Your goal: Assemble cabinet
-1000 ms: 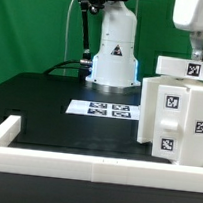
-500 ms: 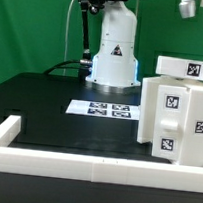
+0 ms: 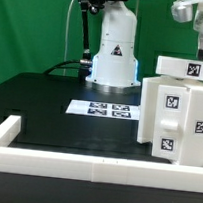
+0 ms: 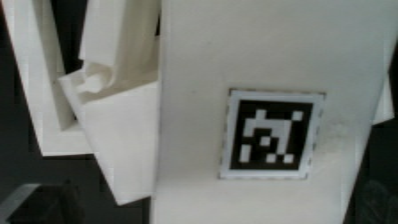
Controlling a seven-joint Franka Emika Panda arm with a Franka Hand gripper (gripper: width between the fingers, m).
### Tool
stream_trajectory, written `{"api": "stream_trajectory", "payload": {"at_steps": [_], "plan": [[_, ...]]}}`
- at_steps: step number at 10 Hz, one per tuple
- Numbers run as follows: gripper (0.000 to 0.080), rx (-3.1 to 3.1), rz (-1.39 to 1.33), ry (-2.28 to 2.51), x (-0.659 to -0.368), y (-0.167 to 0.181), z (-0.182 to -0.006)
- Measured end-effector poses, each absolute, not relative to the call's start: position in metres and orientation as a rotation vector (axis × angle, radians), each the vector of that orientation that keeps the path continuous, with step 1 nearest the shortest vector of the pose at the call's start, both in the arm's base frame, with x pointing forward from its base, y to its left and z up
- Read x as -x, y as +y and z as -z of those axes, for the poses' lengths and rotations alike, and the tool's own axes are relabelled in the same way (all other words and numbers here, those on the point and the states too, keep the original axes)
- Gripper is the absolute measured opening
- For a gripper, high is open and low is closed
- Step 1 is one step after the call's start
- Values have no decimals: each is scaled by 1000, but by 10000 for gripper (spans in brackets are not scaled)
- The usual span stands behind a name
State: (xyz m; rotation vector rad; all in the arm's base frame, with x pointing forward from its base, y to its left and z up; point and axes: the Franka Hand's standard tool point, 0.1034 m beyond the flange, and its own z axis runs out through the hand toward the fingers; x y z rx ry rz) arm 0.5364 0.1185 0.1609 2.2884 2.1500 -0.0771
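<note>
White cabinet body (image 3: 174, 119) stands beside marker board (image 3: 102, 111).

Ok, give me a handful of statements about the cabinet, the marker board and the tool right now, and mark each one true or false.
1. The white cabinet stands at the exterior view's right side of the black table. True.
2. The marker board is lying on top of the cabinet. False: it lies flat on the table, to the exterior view's left of the cabinet.
3. Several tags show on the cabinet's faces. True.
4. The tool is down at table level, touching the marker board. False: it is up at the exterior view's top right, above the cabinet.
5. A white rail runs along the near edge of the table. True.
6. The backdrop behind the robot base is red. False: it is green.
</note>
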Motion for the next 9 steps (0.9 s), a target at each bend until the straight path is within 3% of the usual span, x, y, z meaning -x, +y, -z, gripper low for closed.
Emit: {"api": "stream_trajectory", "payload": {"at_steps": [4, 5, 6, 9], "plan": [[786, -2317, 91, 2123, -536, 107, -157], [627, -2328, 94, 2108, -536, 107, -157], [554, -2324, 95, 2109, -537, 106, -157], [554, -2327, 95, 2104, -537, 105, -157]]}}
